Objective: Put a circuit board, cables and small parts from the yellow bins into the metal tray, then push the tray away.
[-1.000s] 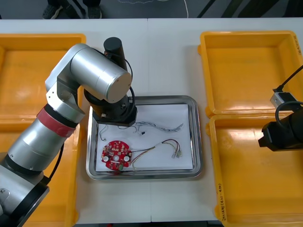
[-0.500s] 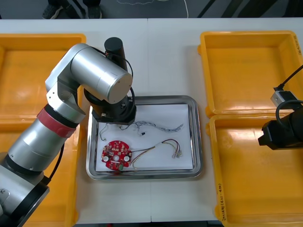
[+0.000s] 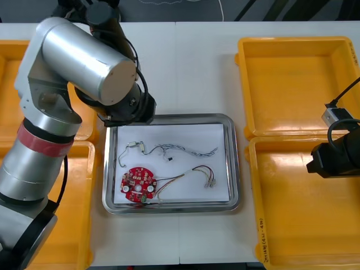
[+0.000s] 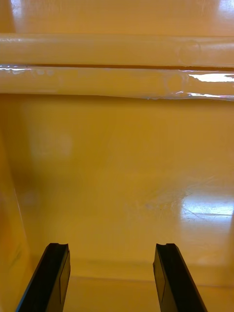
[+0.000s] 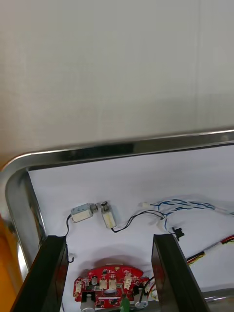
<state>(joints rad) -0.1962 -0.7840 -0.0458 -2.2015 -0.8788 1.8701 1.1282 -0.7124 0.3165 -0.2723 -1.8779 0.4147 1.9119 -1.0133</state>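
The metal tray [image 3: 239, 169] sits in the middle of the surface [image 3: 191, 67], hemmed in on both sides: its left rim lies just beside the left near yellow bin [image 3: 79, 225] and its right rim just beside the two right bins, far [image 3: 292, 84] and near [image 3: 304, 214]. Beyond its far rim a wide stretch of light surface runs to the far edge, and a narrower strip lies between its near rim and the near edge.

The left arm reaches over the left far bin [image 3: 8, 84], with its wrist above the tray's far left corner. The left gripper [image 5: 109, 239] is wide open with nothing in it, raised above that corner. Between its fingers the wrist view shows two small metal parts [image 5: 108, 215] on a black cable [image 5: 131, 222].

Inside the tray, on its white lining, the red circuit board [image 3: 138, 183] lies at the near left. The blue and white cable [image 3: 191, 151] stretches across the middle and the red and yellow cable [image 3: 194, 171] runs from the board toward the right.

The right gripper [image 4: 111, 246] is parked over the right near bin, just short of the rim it shares with the far bin. It is open and holds nothing.

The surface is pale, with a seam down its middle. Past its far edge the floor [image 3: 169, 11] is dark
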